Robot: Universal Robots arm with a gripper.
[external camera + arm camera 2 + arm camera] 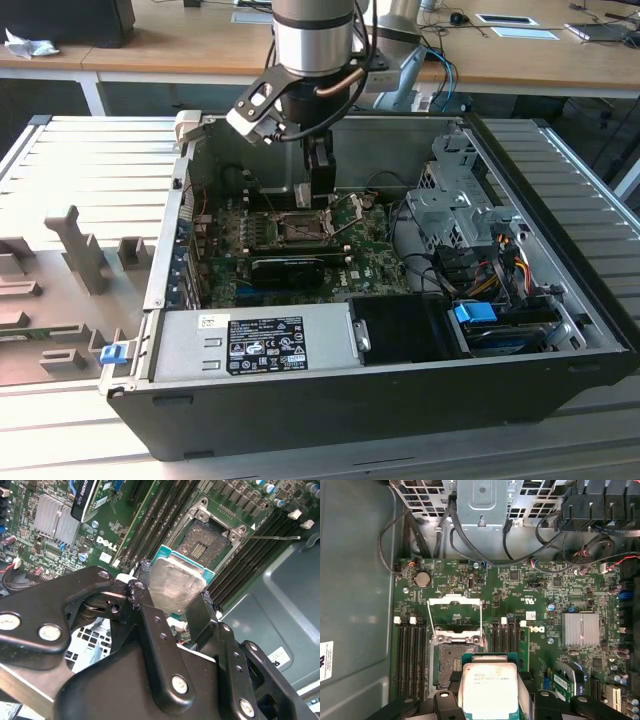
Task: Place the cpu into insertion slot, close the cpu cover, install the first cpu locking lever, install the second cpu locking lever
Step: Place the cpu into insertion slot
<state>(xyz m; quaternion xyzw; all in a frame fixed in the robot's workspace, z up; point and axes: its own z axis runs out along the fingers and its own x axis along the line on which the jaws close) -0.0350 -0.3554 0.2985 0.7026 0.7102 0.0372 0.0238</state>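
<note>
gripper point(174, 600) clenched on the cpu point(175, 580), one black finger point(142, 595) on each side of the chip, dull silver top up. in the first wrist view the cpu point(487, 687) hangs above the board and overlaps one corner of the insertion slot point(449, 665), not seated. the slot is open, dark contact bed exposed, metal frame round it; it also shows in the second wrist view point(207, 540), just past the chip.

the cpu cover point(455, 601) is swung open on the far side of the slot, its window facing the camera. a thin wire lever runs along each side of it, wire levers point(428, 622) both unlatched.

long black memory slots point(410, 660) flank the socket on both sides. a finned silver heatsink point(580, 629) sits further off on the green motherboard point(540, 585), with a round coin battery point(422, 579) near the cover's far corner.

in the exterior view the arm point(312, 40) comes straight down into the open black case point(400, 400), with the gripper point(320, 185) low over the slot point(300, 228). the grey power supply point(255, 345) lies along the near wall, the metal drive cage point(455, 200) at the exterior view's right. the case lies on a ribbed grey table point(90, 160), with a wooden desk point(200, 40) behind.
</note>
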